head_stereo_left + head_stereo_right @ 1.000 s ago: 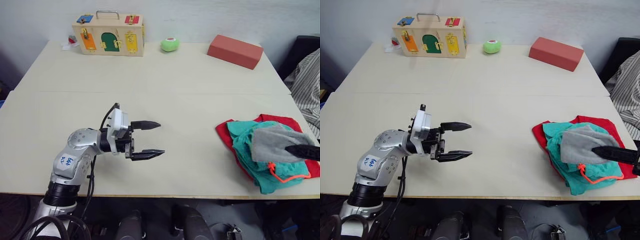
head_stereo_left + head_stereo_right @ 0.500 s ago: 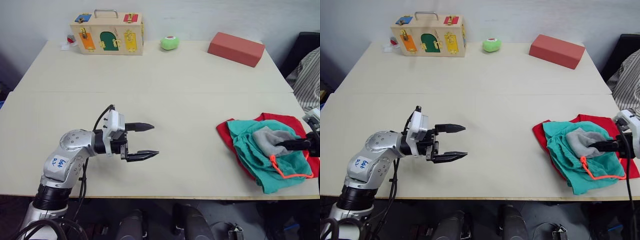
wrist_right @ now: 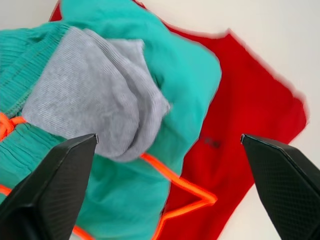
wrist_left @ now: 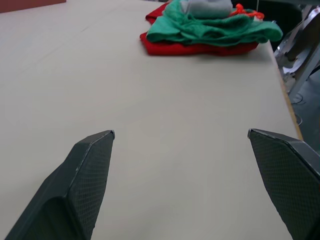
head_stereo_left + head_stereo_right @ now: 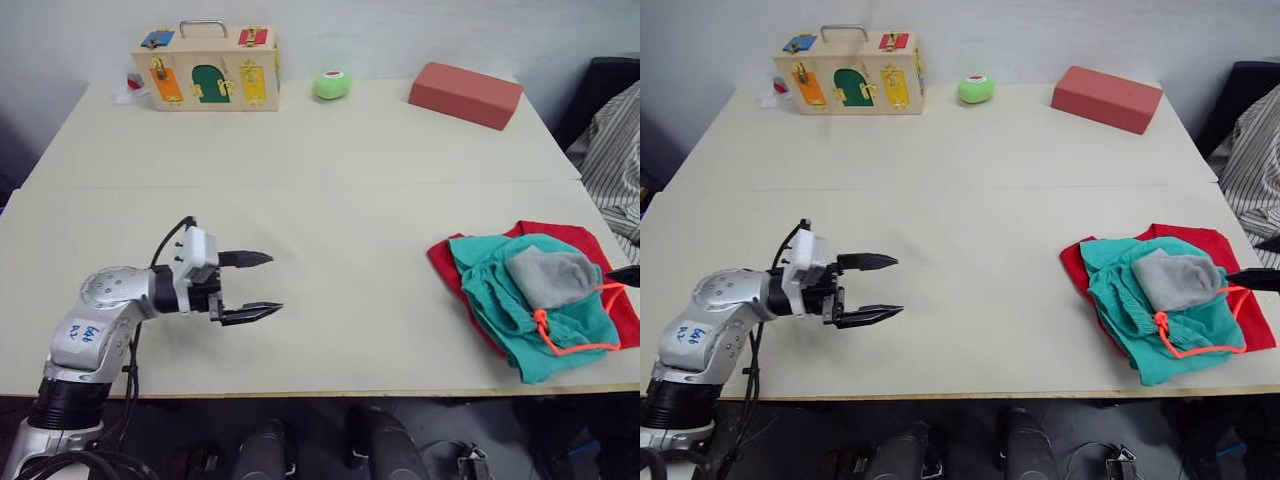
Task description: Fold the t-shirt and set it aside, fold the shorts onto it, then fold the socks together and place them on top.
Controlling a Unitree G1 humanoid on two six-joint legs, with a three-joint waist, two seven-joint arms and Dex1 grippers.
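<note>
The red t-shirt [image 5: 562,236] lies folded near the table's right edge. On it sit the folded teal shorts [image 5: 488,285] with their orange drawstring [image 5: 560,345]. The grey socks [image 5: 551,276] rest in a bundle on top of the shorts. My right gripper [image 3: 169,136] hovers open just to the right of the pile, with the socks [image 3: 95,95] lying free beneath it; one black fingertip [image 5: 625,272] shows at the pile's right side. My left gripper [image 5: 272,283] is open and holds nothing, low over the bare table far to the pile's left.
Along the table's [image 5: 330,180] far edge stand a wooden latch box [image 5: 205,65], a green ball [image 5: 333,85] and a red block [image 5: 465,93]. Striped cloth [image 5: 612,150] hangs beyond the right edge.
My right gripper opened, let go of the socks and drew back to the right; the socks now lie bundled on the shorts. My left arm pulled back slightly leftward.
</note>
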